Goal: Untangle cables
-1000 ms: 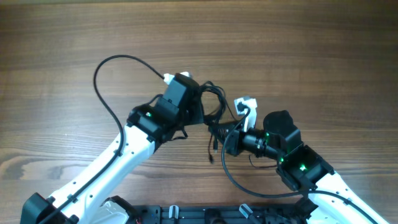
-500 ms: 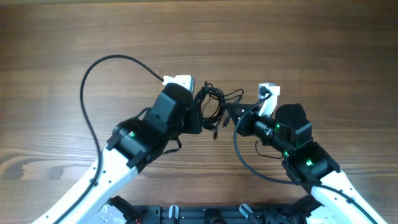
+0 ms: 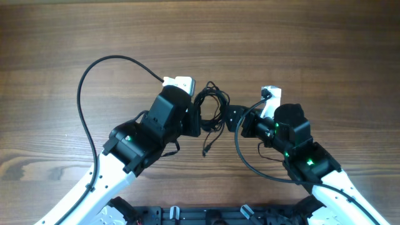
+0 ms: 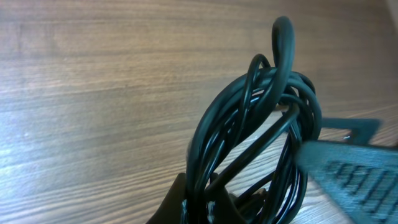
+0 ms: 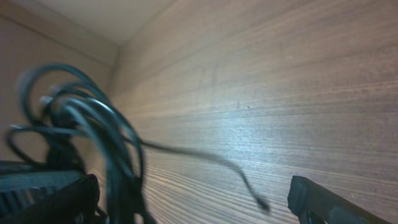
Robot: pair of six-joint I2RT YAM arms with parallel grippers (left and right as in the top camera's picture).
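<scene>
The cables [image 3: 213, 103] are a tangled bunch of thin black loops held well above the wooden table between the two arms. My left gripper [image 3: 199, 120] is shut on the bunch's left side; in the left wrist view the loops [image 4: 261, 124] rise out of the closed jaws [image 4: 200, 208]. One loose plug end [image 3: 205, 150] dangles toward the front. My right gripper [image 3: 231, 117] stands open just right of the bunch, with some cable between its fingers. In the right wrist view the bunch [image 5: 93, 130] is by the left finger [image 5: 56, 199], and the loose end [image 5: 262, 202] trails across the gap.
The left arm's thick black cable [image 3: 87, 75] arcs over the table's left side. Another thick loop [image 3: 245, 164] hangs from the right arm. A black rail [image 3: 206, 215] runs along the front edge. Bare wood [image 3: 325, 50] lies at the back.
My right gripper has opened and let go of the cable. A loose end now hangs from the bunch. My right arm moved toward the back and my left arm moved up with the bunch earlier.
</scene>
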